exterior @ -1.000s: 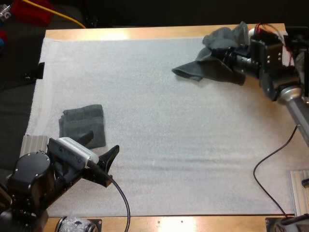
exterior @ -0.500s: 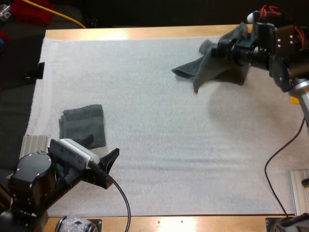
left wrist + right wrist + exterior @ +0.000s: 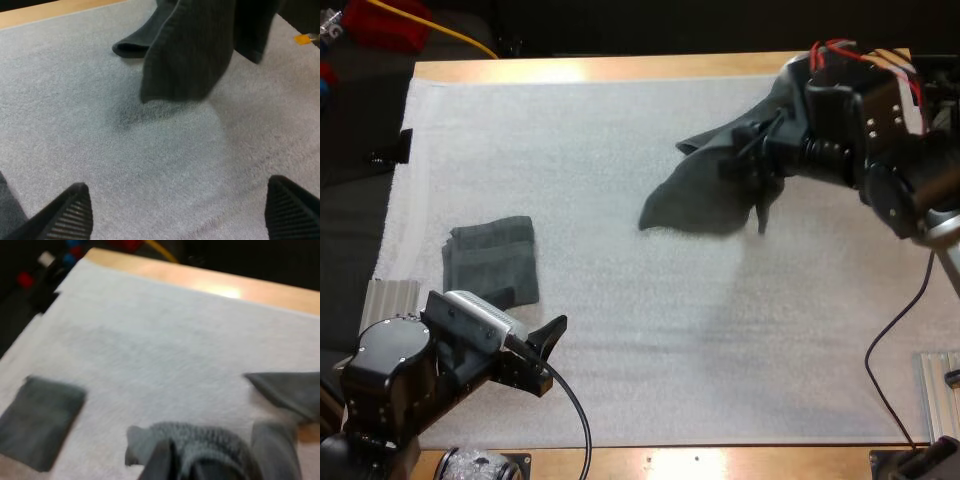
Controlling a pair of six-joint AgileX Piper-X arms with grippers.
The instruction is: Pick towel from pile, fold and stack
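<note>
Now the right gripper [image 3: 760,170] holds a towel [image 3: 705,195] aloft, probably to let it unfurl.
It is clamped on it, well apart from the folded towel [image 3: 490,262]; beside that, the left gripper [image 3: 177,197] stands open, empty.

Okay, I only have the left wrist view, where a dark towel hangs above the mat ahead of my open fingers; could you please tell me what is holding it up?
Observer: The right gripper is shut on that towel, which hangs from it over the far right part of the mat.
Operator: Thank you. Is there a folded towel to stack it on?
Observer: Yes, one folded towel lies flat near the mat's left edge, just ahead of the left gripper and well apart from the hanging one.
</note>
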